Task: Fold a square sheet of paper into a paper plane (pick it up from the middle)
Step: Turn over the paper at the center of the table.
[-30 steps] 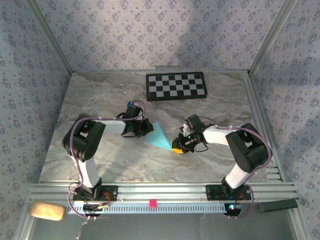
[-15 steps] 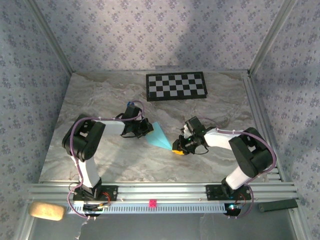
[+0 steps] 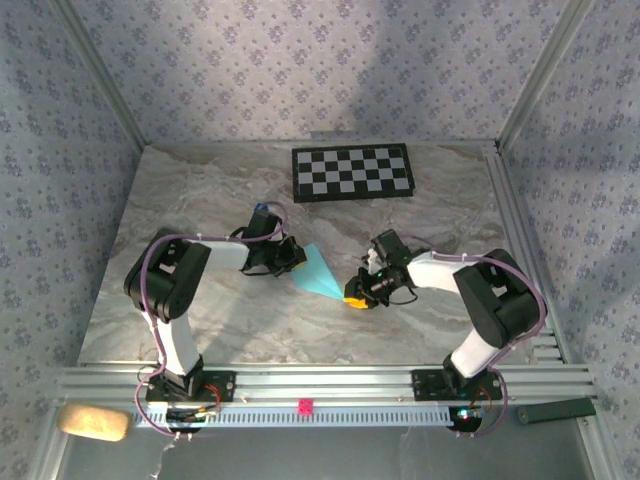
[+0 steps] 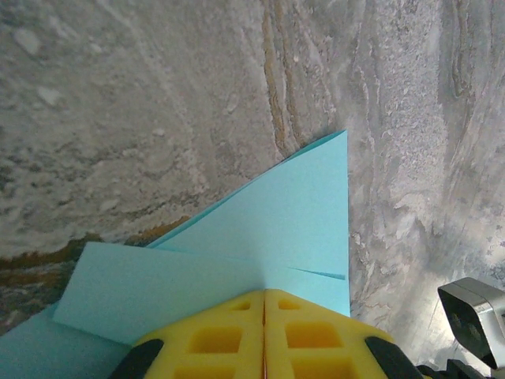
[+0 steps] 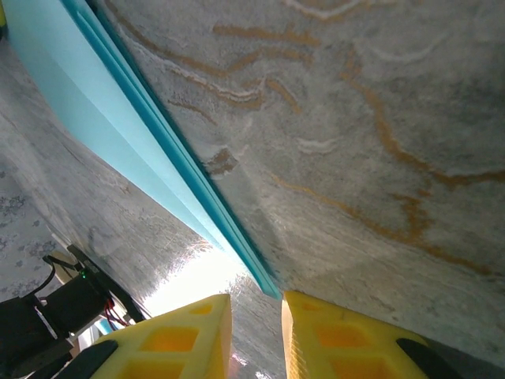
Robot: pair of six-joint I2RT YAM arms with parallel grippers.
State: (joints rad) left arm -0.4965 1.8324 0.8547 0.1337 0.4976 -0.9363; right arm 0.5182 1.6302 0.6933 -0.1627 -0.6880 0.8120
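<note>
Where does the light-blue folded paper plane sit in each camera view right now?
Top external: the light-blue folded paper plane lies at centre, between the left gripper and the right gripper.
Left wrist: lower middle, pinched in the shut yellow fingers.
Right wrist: a band from upper left down to the finger gap.
Shared landmark: the brown-veined marble tabletop.

High view from behind, wrist views close (perhaps skimming table (image 3: 450,210)), sharing paper plane (image 3: 320,270)

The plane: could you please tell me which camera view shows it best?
The left wrist view: the plane lies close and flat-on, folds clear, though the left hand covers one end. The top view shows most of its outline, small; the right wrist view catches its layered edge side-on.
</note>
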